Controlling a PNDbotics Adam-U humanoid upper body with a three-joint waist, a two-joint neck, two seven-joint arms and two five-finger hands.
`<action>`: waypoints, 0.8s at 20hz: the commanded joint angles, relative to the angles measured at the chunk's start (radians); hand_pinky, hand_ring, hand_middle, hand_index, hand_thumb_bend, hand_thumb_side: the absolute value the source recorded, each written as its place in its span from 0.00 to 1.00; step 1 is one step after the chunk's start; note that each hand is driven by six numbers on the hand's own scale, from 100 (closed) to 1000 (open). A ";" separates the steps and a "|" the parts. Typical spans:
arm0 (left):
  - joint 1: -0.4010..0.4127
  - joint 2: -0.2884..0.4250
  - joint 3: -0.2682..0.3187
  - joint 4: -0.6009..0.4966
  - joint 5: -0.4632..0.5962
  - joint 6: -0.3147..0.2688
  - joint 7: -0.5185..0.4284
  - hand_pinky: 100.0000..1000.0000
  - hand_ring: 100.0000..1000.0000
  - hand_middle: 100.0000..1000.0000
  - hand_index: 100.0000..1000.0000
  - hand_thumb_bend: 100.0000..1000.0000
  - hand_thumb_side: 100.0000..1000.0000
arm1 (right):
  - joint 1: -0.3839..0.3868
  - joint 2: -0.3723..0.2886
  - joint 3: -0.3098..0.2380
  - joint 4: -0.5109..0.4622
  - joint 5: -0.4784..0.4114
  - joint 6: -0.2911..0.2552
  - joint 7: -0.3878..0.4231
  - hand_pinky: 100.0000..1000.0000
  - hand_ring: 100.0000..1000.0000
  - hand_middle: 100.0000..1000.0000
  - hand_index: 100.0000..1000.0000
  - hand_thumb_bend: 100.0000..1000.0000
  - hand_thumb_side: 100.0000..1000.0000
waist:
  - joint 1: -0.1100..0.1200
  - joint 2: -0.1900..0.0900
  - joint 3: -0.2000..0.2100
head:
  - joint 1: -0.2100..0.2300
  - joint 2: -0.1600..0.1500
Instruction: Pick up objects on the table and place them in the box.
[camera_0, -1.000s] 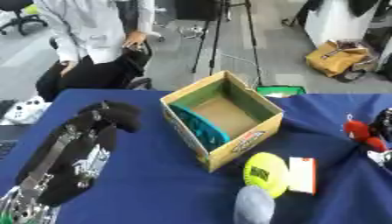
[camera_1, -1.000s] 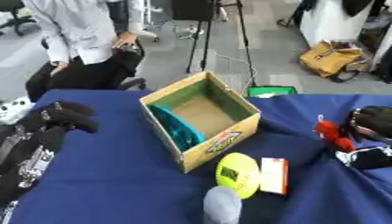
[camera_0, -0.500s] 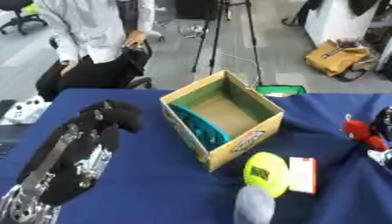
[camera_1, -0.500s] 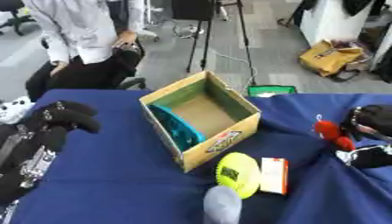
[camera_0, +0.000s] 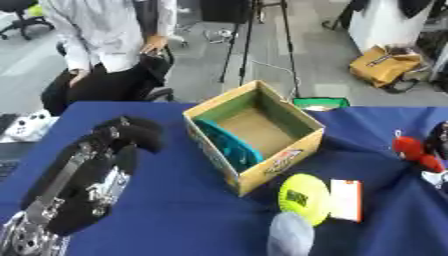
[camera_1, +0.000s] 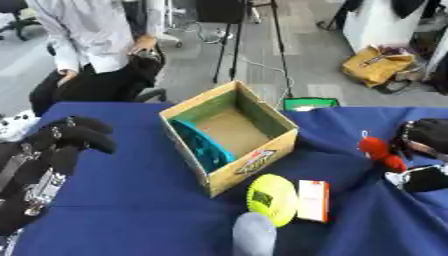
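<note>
1. An open cardboard box stood near the middle of the blue worktop, turned at an angle, with a teal curved piece leaning inside against its left wall.
2. Just in front of the box's near corner lay a yellow-green ball, and touching its right side was a flat white card with orange ends.
3. A grey rounded object sat at the near edge of the worktop, just below the ball.
4. The left robot hand was held above the left part of the worktop, well apart from the box, its black fingers curled over at the tips and holding nothing.
5. The right robot hand showed at the right edge of the right eye view, beside a red soft toy; whether its fingers closed round the toy cannot be told.
6. A white game controller lay at the far left edge of the worktop.
</note>
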 joint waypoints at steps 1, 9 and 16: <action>-0.012 0.016 -0.001 -0.015 -0.002 -0.002 -0.005 0.65 0.67 0.71 0.73 0.00 0.53 | -0.018 -0.048 -0.017 -0.017 -0.005 -0.003 0.013 0.87 0.74 0.37 0.53 0.19 0.52 | -0.003 -0.014 -0.001 | 0.004 -0.013; -0.010 0.017 -0.001 -0.015 -0.003 -0.001 -0.009 0.65 0.67 0.71 0.73 0.00 0.53 | -0.028 -0.046 -0.017 -0.017 -0.009 -0.007 0.036 0.87 0.75 0.38 0.53 0.20 0.53 | -0.004 -0.015 -0.005 | 0.004 -0.012; -0.010 0.016 -0.002 -0.015 -0.003 0.000 -0.014 0.65 0.67 0.71 0.73 0.00 0.52 | -0.031 -0.045 -0.016 -0.017 -0.015 0.003 0.032 0.87 0.74 0.37 0.52 0.17 0.52 | -0.003 -0.017 -0.005 | 0.004 -0.013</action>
